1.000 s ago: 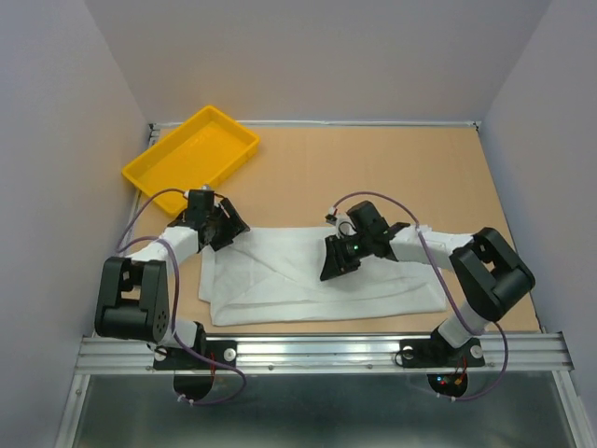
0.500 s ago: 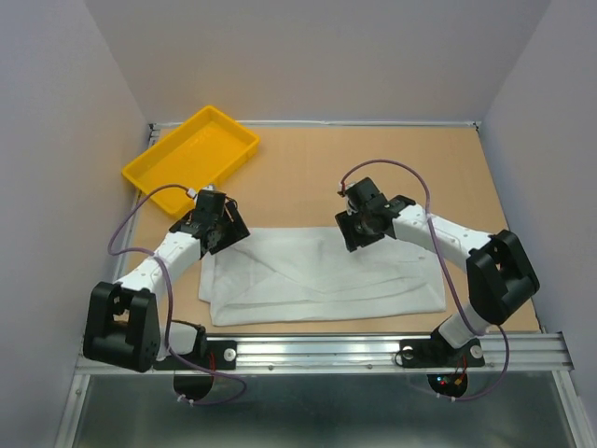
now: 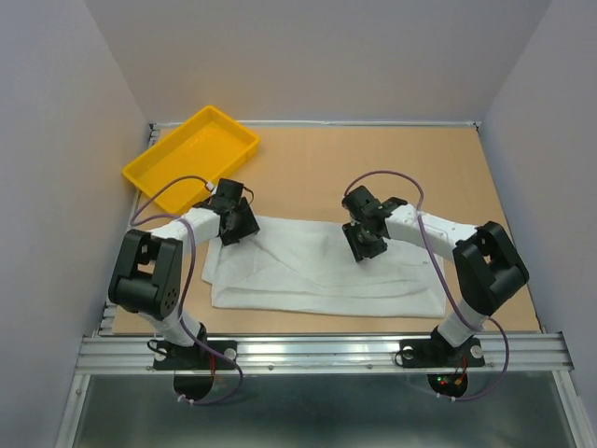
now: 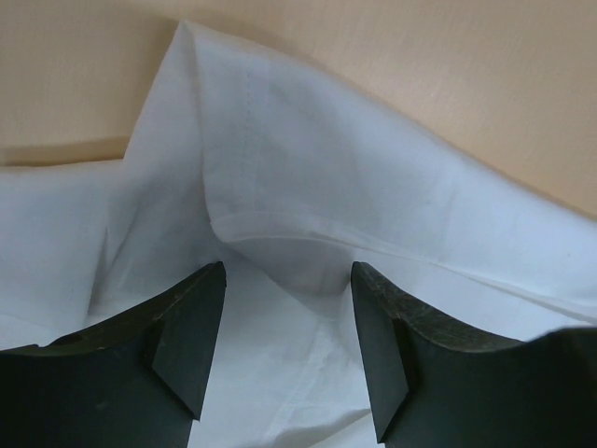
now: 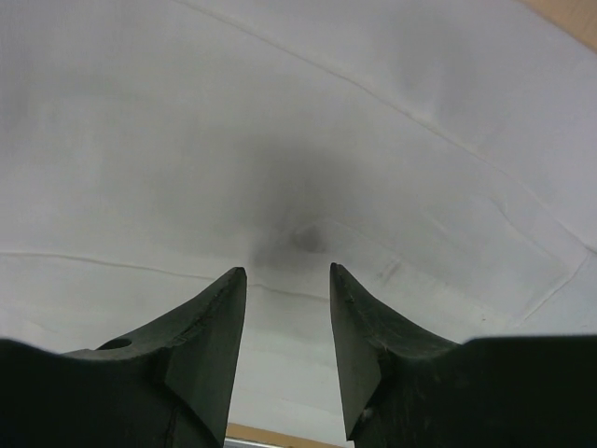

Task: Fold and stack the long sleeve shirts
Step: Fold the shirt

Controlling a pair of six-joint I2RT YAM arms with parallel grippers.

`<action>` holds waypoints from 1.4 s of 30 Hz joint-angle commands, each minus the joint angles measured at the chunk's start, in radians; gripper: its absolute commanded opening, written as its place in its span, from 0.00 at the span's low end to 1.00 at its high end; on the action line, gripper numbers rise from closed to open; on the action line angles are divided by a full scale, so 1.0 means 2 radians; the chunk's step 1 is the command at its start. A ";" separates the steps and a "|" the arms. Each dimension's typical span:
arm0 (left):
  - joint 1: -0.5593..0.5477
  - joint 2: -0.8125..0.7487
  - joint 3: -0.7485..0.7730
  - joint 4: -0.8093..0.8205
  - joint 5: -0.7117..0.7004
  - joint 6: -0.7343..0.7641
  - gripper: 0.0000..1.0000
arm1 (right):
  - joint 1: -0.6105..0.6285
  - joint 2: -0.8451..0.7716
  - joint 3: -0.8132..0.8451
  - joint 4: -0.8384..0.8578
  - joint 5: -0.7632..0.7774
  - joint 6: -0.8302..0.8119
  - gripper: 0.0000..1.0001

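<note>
Wrist views alone show left gripper [image 4: 287,273] and right gripper [image 5: 287,273] parted, empty — over shirt [image 3: 308,273].

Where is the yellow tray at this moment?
In the top view, the yellow tray sits at the far left corner of the table, just beyond the left gripper and apart from the white shirt.
</note>
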State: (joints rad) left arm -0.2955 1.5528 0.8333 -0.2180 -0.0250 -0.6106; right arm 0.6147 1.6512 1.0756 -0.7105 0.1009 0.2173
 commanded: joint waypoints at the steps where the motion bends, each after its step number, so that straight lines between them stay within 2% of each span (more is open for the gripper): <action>1: -0.006 0.061 0.057 0.006 -0.008 0.019 0.67 | -0.001 0.013 -0.020 -0.020 -0.011 0.029 0.47; 6: -0.020 0.141 0.159 -0.001 -0.015 0.051 0.67 | -0.001 0.014 -0.029 -0.040 -0.044 0.058 0.46; 17: -0.077 0.339 0.475 0.001 -0.010 0.119 0.67 | 0.012 0.011 -0.025 -0.041 -0.151 0.071 0.45; 20: -0.092 0.379 0.545 0.015 -0.002 0.133 0.68 | 0.013 0.006 -0.019 -0.017 -0.207 0.071 0.45; 23: -0.098 0.386 0.582 0.031 -0.004 0.143 0.71 | 0.014 -0.008 -0.002 -0.009 -0.212 0.069 0.45; 28: -0.098 0.311 0.558 0.034 -0.025 0.134 0.80 | 0.006 -0.043 0.044 -0.024 -0.140 0.043 0.46; 33: -0.094 0.183 0.448 0.002 -0.087 0.094 0.88 | -0.029 -0.033 0.115 -0.031 -0.110 0.010 0.46; 37: -0.093 0.118 0.369 -0.057 -0.125 0.058 0.88 | -0.050 -0.002 0.148 -0.030 -0.100 -0.014 0.45; 39: -0.093 0.084 0.302 -0.060 -0.119 0.049 0.87 | -0.060 0.011 0.155 -0.029 -0.098 -0.021 0.45; 42: -0.093 0.063 0.223 -0.045 -0.108 0.031 0.81 | -0.065 0.035 0.163 -0.023 -0.084 -0.028 0.43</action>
State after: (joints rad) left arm -0.4782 1.6745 1.4303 -0.2516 -0.2188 -0.4889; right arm 0.4950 1.6691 1.3525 -0.7685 -0.1184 0.2111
